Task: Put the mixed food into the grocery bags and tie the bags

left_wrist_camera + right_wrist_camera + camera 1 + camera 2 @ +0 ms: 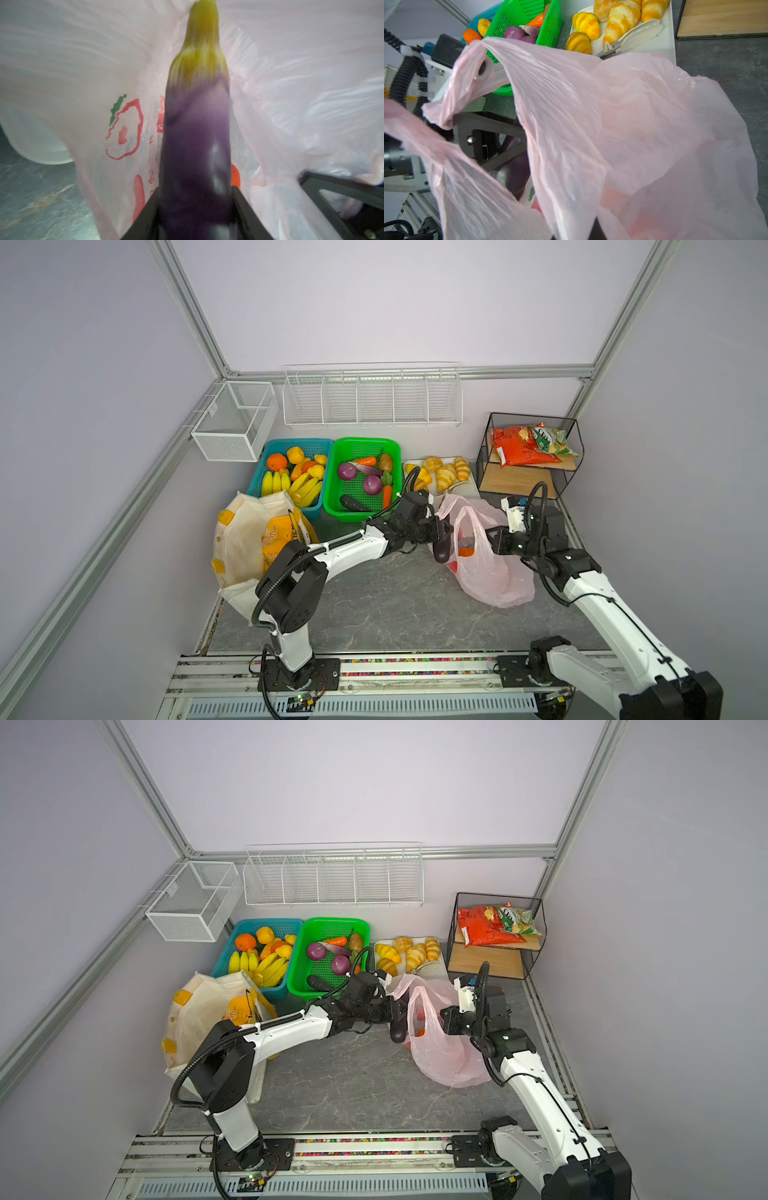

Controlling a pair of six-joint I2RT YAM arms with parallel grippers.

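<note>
My left gripper (443, 531) (195, 194) is shut on a dark purple eggplant (441, 551) (397, 1031) (196, 124) (515, 172) and holds it at the mouth of the pink plastic bag (494, 572) (446, 1056) (62, 62) (633, 124). The eggplant's green stem end points into the bag. My right gripper (492, 541) (445, 1020) (577, 235) is shut on the bag's rim and lifts it. Orange and red food (466, 551) shows through the plastic. At the left the cream canvas tote (241, 539) (195, 1011) holds an orange snack packet (276, 535).
Behind the arms stand a green basket (332, 489) with purple onions, carrots and another eggplant (354, 504), a blue basket (257, 472) of bananas and oranges, and a white tray (471, 489) of croissants. A black wire shelf (569, 472) holds snack packets (528, 443).
</note>
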